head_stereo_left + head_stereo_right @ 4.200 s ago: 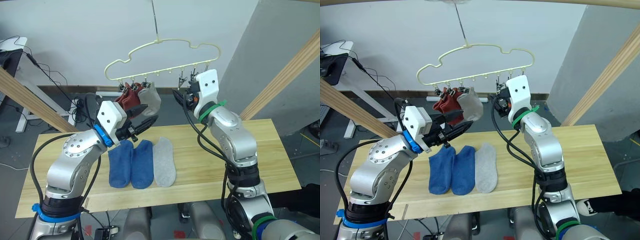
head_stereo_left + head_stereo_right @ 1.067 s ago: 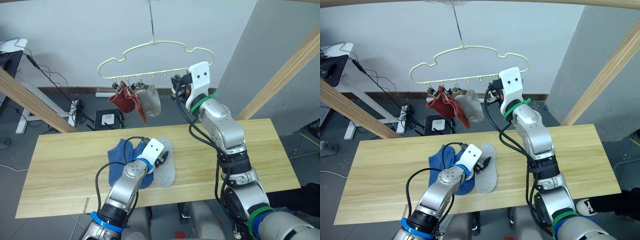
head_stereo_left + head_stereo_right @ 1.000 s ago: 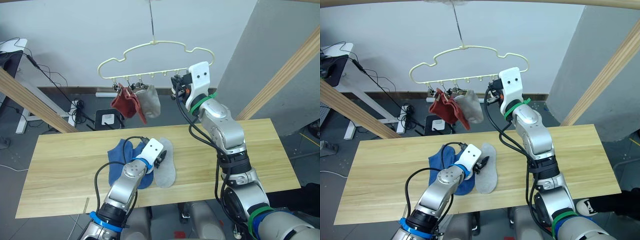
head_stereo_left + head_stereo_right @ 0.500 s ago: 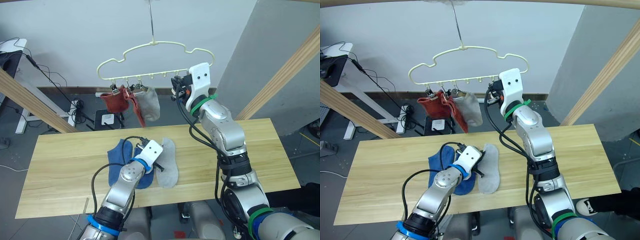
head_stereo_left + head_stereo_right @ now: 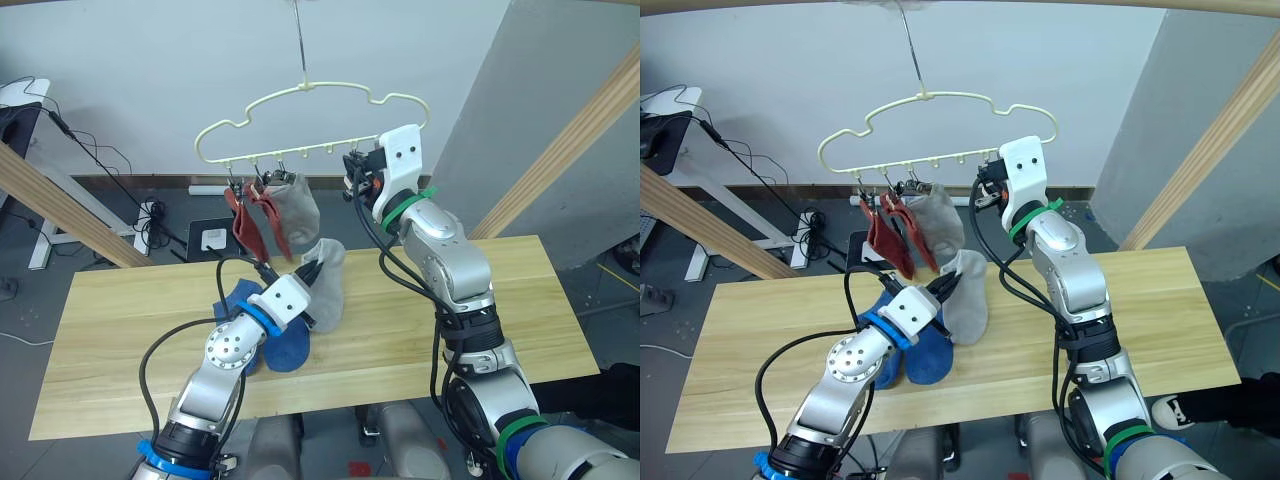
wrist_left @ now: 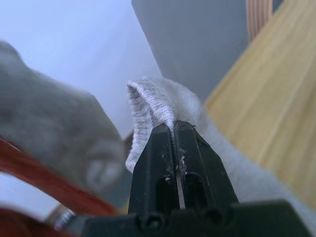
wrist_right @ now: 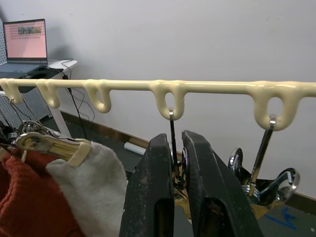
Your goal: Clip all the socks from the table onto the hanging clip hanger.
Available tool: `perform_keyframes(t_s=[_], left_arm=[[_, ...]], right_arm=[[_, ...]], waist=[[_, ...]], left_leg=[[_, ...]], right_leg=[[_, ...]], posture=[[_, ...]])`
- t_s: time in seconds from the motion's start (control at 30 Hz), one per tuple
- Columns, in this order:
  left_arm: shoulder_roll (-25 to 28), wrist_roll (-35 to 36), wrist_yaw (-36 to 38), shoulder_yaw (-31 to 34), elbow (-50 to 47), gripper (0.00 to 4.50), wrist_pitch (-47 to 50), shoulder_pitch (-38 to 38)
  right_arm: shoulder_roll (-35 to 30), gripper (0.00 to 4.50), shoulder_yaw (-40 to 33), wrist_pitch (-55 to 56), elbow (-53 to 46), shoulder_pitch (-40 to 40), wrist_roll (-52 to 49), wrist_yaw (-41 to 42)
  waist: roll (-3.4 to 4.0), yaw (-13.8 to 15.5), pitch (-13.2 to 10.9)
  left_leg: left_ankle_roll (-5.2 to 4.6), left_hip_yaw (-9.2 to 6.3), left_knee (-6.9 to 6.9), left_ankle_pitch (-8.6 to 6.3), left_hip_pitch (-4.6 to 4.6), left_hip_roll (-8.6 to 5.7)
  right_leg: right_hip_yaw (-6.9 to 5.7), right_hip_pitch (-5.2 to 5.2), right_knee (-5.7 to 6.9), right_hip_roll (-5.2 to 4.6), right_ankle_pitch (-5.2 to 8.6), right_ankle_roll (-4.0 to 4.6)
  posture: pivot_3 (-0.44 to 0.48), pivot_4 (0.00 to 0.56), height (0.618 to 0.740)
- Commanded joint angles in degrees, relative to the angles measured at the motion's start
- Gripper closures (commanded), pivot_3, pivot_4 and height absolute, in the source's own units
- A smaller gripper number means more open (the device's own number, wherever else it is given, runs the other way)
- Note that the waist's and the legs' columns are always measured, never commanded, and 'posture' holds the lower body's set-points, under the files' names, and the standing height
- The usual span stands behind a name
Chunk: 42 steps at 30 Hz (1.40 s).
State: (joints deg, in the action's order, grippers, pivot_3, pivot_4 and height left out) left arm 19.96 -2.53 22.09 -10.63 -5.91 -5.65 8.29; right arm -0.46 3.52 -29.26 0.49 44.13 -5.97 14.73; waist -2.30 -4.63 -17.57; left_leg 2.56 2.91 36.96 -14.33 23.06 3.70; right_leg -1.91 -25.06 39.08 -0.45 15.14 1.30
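The pale yellow clip hanger (image 5: pixel 310 110) hangs above the table (image 5: pixel 520 300). Two rust red socks (image 5: pixel 250 220) and a light grey sock (image 5: pixel 298 212) are clipped at its left end. My left gripper (image 5: pixel 310 268) is shut on the cuff of the other grey sock (image 5: pixel 327 290), which dangles above the table just below the hanger; its fold (image 6: pixel 158 98) shows above the closed fingertips in the left wrist view. Two blue socks (image 5: pixel 280 345) lie on the table, partly hidden by my left arm. My right gripper (image 7: pixel 177 140) is raised at the hanger, shut on a metal clip (image 7: pixel 173 123).
Slanted wooden beams stand at the left (image 5: pixel 60 200) and right (image 5: pixel 560 150) of the table. A desk with a laptop (image 7: pixel 24 37) and floor cables lie behind on the left. Bare tabletop stretches on both sides of the socks.
My left gripper closed on the grey sock and lifted it off the table toward the hanger. The clipped red socks swung. The right arm stayed put.
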Motion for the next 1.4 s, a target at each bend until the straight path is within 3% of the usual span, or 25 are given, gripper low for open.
perform_keyframes(t_s=[0.03,0.33,0.57,1.4], left_arm=[[-0.6,-0.7,0.7,0.0,2.3,4.5,-3.5,3.8],[-4.2,4.6,6.5,0.3,8.7,4.5,0.7,13.7],[-4.8,4.8,7.7,1.1,13.6,4.5,0.2,19.4],[-5.8,4.2,6.2,3.2,17.6,4.5,-0.2,24.2]], right_arm=[[0.2,4.46,-0.1,-0.1,-2.5,0.0,-1.3,0.1],[0.1,4.46,0.2,-1.2,-3.6,0.0,-2.0,0.1],[-0.1,4.46,0.4,-2.0,-4.3,-0.2,-2.6,0.1],[-1.5,4.46,1.3,-3.8,-4.8,-0.9,-2.5,0.8]], waist=[[0.0,0.0,0.0],[0.0,-0.1,0.0],[0.0,-0.1,0.0],[0.0,-0.1,0.0]], left_leg=[[0.0,0.0,0.0,0.0,0.0,-0.01],[-0.04,0.05,-0.02,-0.02,0.02,0.0],[-0.05,0.06,0.0,-0.03,0.02,-0.01],[-0.06,0.1,-0.02,-0.03,0.03,-0.01]], right_leg=[[0.0,0.0,-0.01,0.0,0.0,0.0],[-0.01,-0.01,-0.05,0.0,0.0,-0.01],[-0.01,-0.01,-0.04,0.0,0.0,-0.01],[0.0,-0.01,-0.07,0.0,0.0,-0.02]], posture=[[-0.156,0.304,0.74],[-0.166,0.308,0.74],[-0.171,0.31,0.74],[-0.174,0.313,0.74]])
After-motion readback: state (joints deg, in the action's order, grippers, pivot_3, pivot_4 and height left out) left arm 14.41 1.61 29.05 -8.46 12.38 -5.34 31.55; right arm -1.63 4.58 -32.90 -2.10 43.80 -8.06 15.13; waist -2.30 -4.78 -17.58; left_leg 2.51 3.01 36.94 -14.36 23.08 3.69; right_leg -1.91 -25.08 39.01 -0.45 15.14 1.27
